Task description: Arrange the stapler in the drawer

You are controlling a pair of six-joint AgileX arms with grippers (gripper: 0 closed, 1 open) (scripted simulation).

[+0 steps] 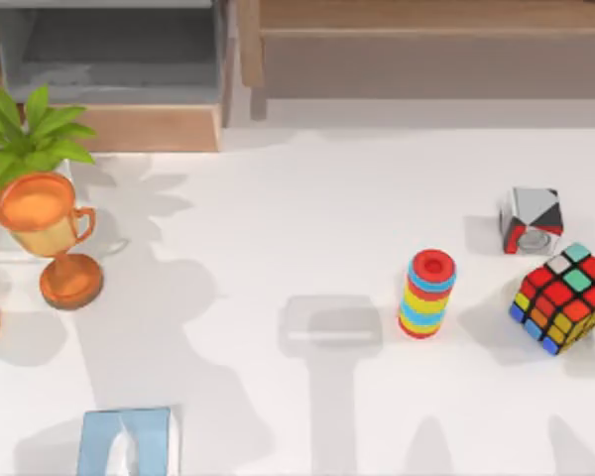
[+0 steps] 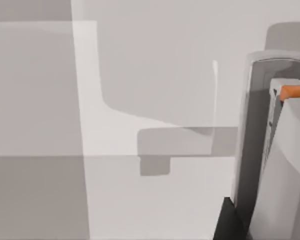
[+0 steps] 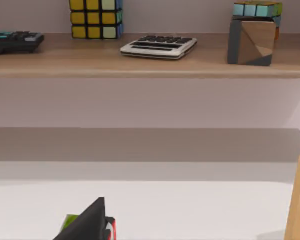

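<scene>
The drawer stands open at the table's back left, with a grey inside and a light-brown wooden front panel. Nothing lies in the part of its inside that I can see. The stapler is at the right of the left wrist view. Soft arm shadows fall across the white table toward its front edge.
A potted plant and an orange trophy stand at the left. A ring stack, a colour cube and a grey-and-red block stand at the right. A flat grey rectangle with a white bar marks the middle. A blue item lies front left.
</scene>
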